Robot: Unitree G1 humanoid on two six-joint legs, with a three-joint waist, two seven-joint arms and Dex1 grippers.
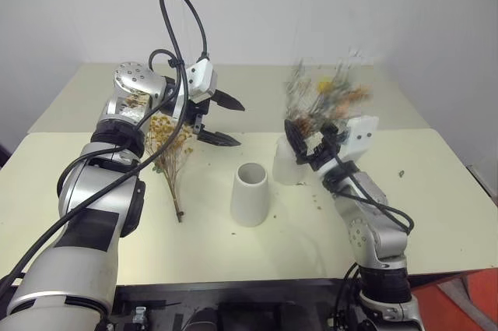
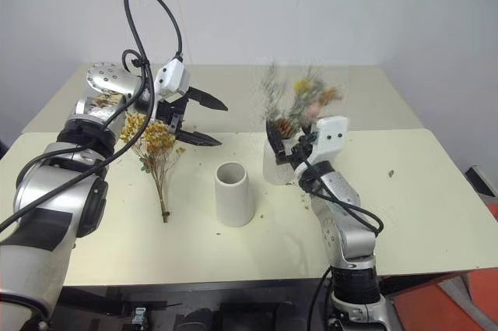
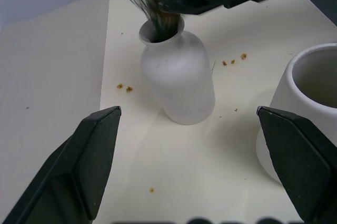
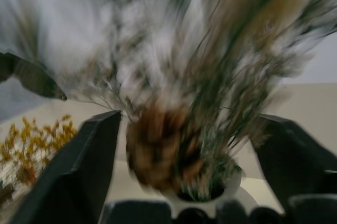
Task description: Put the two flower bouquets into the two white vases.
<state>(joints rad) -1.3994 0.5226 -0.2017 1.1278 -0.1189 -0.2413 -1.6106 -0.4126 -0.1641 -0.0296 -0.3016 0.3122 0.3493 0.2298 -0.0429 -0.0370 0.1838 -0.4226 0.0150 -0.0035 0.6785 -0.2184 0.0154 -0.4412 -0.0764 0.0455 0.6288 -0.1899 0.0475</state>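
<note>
Left gripper (image 1: 226, 119) hangs above the table with its two black fingers spread wide, holding nothing. Just below it and toward the robot lies the yellow bunch (image 1: 170, 144), flat on the table left of the cone vase (image 1: 250, 194), blossoms away from the robot, stems toward it. That arm looks far nearer. Right gripper (image 2: 289, 144), jaws apart, flanks the sprig bunch (image 2: 299, 101) already standing in the bottle vase (image 3: 179, 79), right of the cone vase.

Pale table (image 1: 436, 214) with scattered crumbs (image 3: 233, 60), perhaps fallen blossoms.
</note>
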